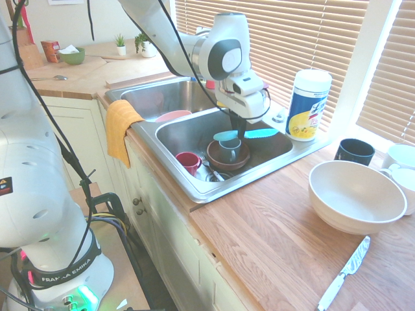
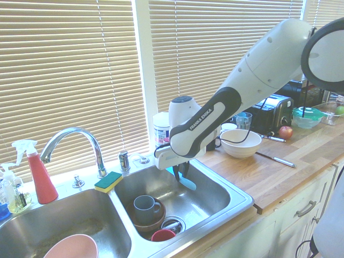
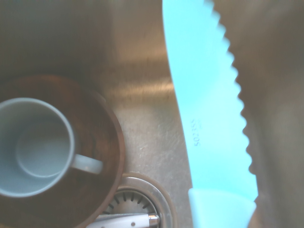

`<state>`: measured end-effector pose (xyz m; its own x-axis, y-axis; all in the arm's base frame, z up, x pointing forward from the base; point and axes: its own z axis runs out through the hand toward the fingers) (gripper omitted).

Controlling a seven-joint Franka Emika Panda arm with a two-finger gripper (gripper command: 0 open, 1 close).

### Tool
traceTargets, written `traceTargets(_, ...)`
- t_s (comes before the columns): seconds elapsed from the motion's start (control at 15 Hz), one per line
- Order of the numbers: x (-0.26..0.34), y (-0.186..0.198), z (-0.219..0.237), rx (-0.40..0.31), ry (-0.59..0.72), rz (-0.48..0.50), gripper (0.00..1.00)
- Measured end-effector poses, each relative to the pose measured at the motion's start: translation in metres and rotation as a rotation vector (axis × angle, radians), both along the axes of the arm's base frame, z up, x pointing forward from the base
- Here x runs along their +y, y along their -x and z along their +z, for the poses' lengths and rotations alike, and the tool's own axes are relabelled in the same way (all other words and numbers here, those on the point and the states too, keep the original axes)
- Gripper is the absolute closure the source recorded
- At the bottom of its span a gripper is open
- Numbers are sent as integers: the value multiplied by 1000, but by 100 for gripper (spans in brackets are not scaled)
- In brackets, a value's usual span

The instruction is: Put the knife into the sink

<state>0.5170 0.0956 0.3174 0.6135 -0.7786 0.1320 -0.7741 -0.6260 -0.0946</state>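
In the first exterior view, a silver-bladed knife with a white handle (image 1: pixel 342 272) lies nearest, at the lower right of the frame on the wooden counter (image 1: pixel 259 259), blade slanting toward the upper right. Beyond it, right of centre, sits a wide pale bowl (image 1: pixel 355 194), with a dark mug (image 1: pixel 355 152) and light mugs (image 1: pixel 401 159) behind.

Near the middle of the frame is the stainless steel sink (image 1: pixel 275 157). In its nearer basin are a red cup (image 1: pixel 188 162) and a brown bowl (image 1: pixel 227 159) holding a grey-blue mug (image 1: pixel 229 149). The wrist view shows a white-handled utensil (image 3: pixel 124 221) across the round drain (image 3: pixel 166 202).

The turquoise knife (image 1: pixel 260 133) is over this basin, just above centre of the frame. The gripper (image 1: pixel 240 134) has its jaws closed on the handle. The knife's long axis runs nearly level across the frame, handle end left, blade right toward the window side. In the wrist view the blade stands almost upright, its serrated edge along the right; its tip is cut off by the frame. Whether the knife touches the steel cannot be told.

Farther back, a pink bowl (image 1: pixel 173 115) sits in the other basin, and a wipes canister (image 1: pixel 308 105) stands at upper right, before the window blinds (image 1: pixel 298 32).
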Motion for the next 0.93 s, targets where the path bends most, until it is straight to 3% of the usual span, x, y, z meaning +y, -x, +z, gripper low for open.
traceTargets(0.4,1,-1,-72,62,-9,4,100)
traceTargets(0.93,3,-8,-124,114,-5,1,100)
